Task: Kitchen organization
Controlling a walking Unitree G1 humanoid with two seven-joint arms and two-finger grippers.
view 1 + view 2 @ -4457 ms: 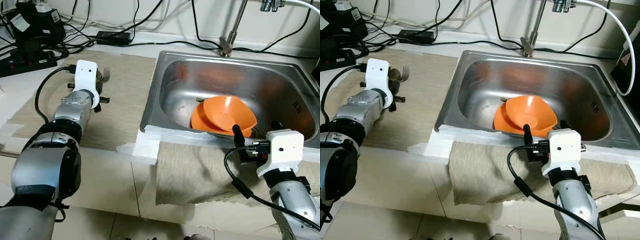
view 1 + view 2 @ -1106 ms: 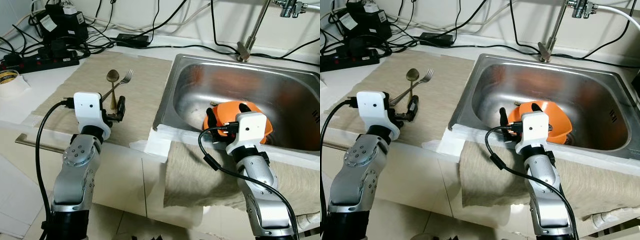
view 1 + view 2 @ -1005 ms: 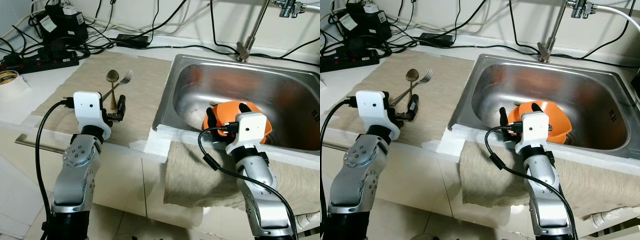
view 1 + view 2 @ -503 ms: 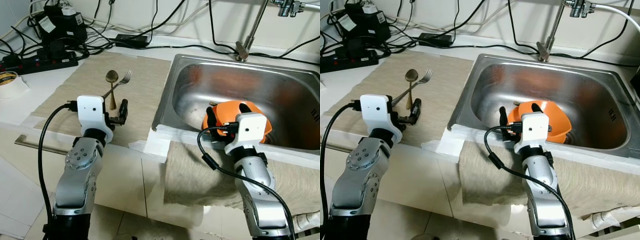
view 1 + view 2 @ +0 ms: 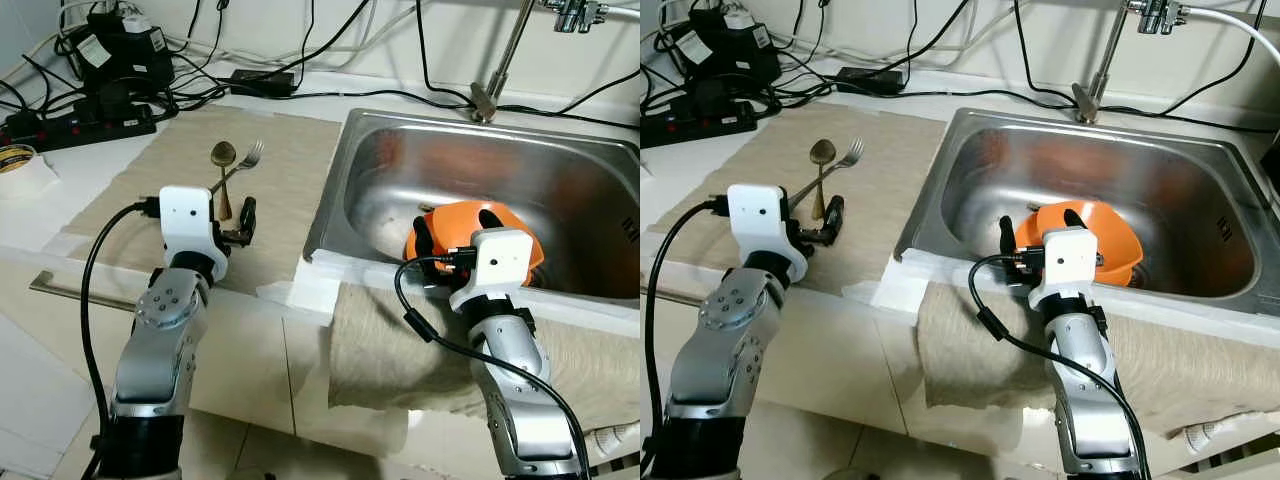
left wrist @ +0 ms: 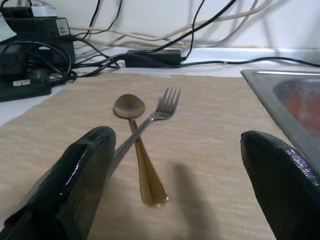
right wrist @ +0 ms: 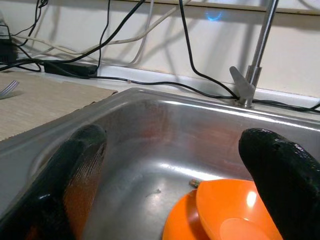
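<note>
The sink [image 5: 580, 190] holds two orange bowls [image 5: 1095, 235], just beyond the spread right gripper [image 7: 170, 165]; the left gripper [image 6: 175, 170] gapes before the crossed spoon [image 6: 135, 140] and fork [image 6: 160, 107]

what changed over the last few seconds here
The right gripper moved from the sink's near edge forward over the orange bowls, fingers open. The left gripper drew back off the spoon and fork, open, holding nothing. The camera shifted too. Bowls and spoon lie as before; the fork has turned.
</note>
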